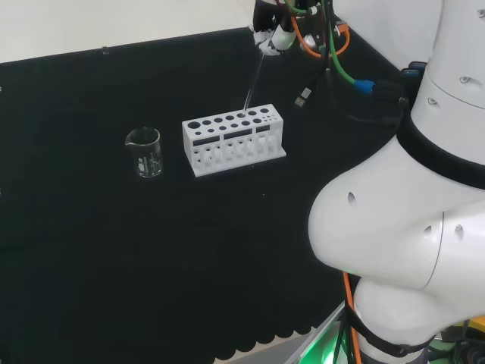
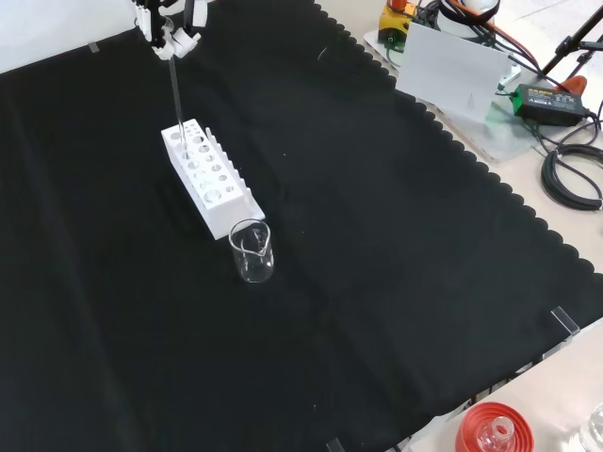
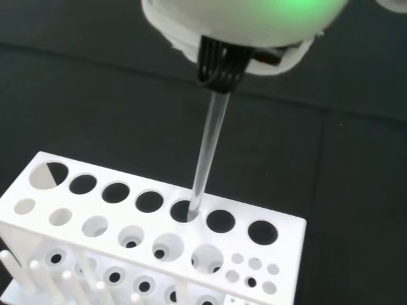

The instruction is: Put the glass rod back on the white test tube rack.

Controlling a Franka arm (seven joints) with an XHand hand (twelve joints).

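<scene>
A: Wrist view first: your glass rod (image 3: 206, 149) hangs from the hand (image 3: 241, 25) with its lower tip just entering one hole in the big-hole row of the white rack (image 3: 95, 184), two holes in from the end with the small holes.

B: So which step am I on?

A: I'd judge it the insertion itself. The tip is at the hole's mouth, and most of the rod is above the rack.

B: And next?

A: You need to lower it along its own line until it bottoms out, then let go. The rod leans a little, so watch that it doesn't catch the hole's rim.

B: How is the hand set?

A: It sits high above the rack, near the cloth's far edge in the head view, fingers pointing down and pinching the rod's top end. The beaker (image 1: 144, 152) stands just beside the rack, clear of your path.
</scene>
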